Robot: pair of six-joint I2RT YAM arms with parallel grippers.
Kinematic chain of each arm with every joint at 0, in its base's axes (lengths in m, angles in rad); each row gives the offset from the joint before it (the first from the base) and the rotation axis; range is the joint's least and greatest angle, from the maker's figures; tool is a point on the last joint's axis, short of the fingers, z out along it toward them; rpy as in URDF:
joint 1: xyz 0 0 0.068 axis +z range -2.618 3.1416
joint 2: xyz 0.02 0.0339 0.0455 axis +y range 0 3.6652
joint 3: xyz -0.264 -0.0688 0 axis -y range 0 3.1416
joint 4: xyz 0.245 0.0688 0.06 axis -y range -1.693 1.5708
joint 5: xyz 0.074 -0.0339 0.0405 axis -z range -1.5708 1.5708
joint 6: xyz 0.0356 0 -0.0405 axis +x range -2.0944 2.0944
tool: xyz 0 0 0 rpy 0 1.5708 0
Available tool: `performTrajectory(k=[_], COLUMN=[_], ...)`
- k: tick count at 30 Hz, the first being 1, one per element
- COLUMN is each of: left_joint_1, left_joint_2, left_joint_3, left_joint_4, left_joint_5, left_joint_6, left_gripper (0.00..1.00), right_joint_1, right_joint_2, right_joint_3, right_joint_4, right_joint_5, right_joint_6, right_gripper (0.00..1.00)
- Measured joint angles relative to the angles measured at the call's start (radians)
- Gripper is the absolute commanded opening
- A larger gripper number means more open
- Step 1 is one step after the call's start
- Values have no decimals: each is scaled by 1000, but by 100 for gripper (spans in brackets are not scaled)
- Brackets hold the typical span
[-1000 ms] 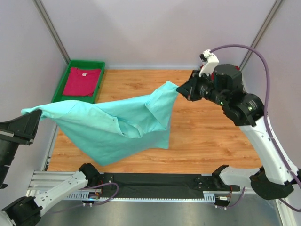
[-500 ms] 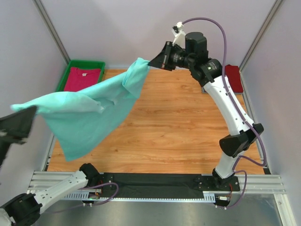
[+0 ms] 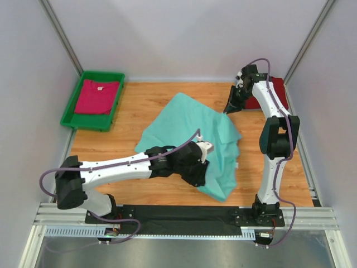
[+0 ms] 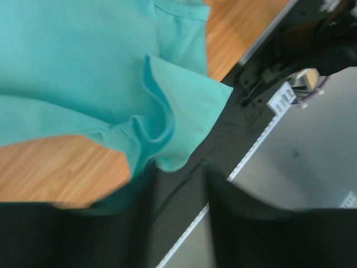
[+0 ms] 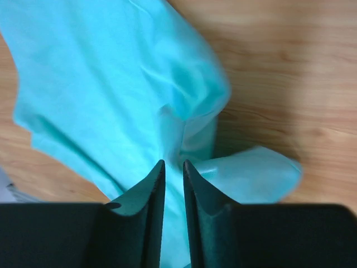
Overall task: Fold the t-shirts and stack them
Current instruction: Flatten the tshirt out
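Note:
The mint-teal t-shirt (image 3: 187, 125) lies rumpled in the middle of the wooden table, its near corner folded over (image 4: 167, 120). My left gripper (image 3: 198, 174) hovers over the shirt's near edge; in the left wrist view its gripper (image 4: 178, 176) is open with nothing between the fingers. My right gripper (image 3: 230, 107) is at the shirt's far right edge. In the right wrist view that gripper (image 5: 173, 163) has its jaws a narrow gap apart, with teal cloth (image 5: 111, 84) showing through and creased toward the tips. A magenta-pink t-shirt (image 3: 97, 96) lies in the tray. A dark red t-shirt (image 3: 274, 94) lies behind the right arm.
The green plastic tray (image 3: 71, 106) stands at the far left against the wall. Grey walls close in the table on three sides. The black base plate (image 3: 184, 215) and metal rail run along the near edge, just past the shirt's near corner.
The teal shirt, stretched in the air between both grippers before, now lies on the table. Both arms swung down and to the right, and both grippers opened.

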Motion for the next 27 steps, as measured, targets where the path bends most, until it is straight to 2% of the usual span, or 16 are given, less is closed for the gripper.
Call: performTrajectory(k=[1, 2, 4, 5, 9, 13, 15, 19, 22, 25, 26, 27], left_joint_1=[-10, -14, -3, 13, 125, 267, 337, 450, 488, 507, 511, 513], left_joint_2=[35, 58, 50, 33, -50, -98, -80, 50, 154, 208, 208, 205], left_joint_3=[35, 66, 86, 90, 92, 76, 69, 68, 68, 57, 43, 36], left_joint_4=[14, 38, 54, 58, 43, 24, 4, -36, -63, -89, -90, -93], left_joint_5=[23, 45, 71, 83, 114, 121, 122, 106, 71, 32, 16, 7], left_joint_6=[18, 35, 61, 72, 100, 108, 105, 98, 90, 70, 61, 55], left_gripper=[74, 88, 99, 100, 99, 85, 80, 80, 79, 79, 76, 68], right_joint_1=[-11, -21, -28, -28, -22, -14, -5, 84, 162, 195, 197, 197], right_joint_2=[20, 29, 15, -5, -127, -301, -395, -527, -535, -497, -482, -467], right_joint_3=[-1, -6, -37, -66, -200, -367, -475, -685, -798, -843, -843, -843], right_joint_4=[-32, -58, -84, -83, -83, -40, -1, 78, 151, 195, 214, 236], right_joint_5=[31, 64, 114, 135, 206, 237, 232, 236, 249, 288, 309, 327], right_joint_6=[-29, -51, -82, -93, -101, -71, -43, 24, 85, 135, 149, 160], right_gripper=[31, 40, 50, 56, 60, 61, 61, 60, 58, 46, 41, 38])
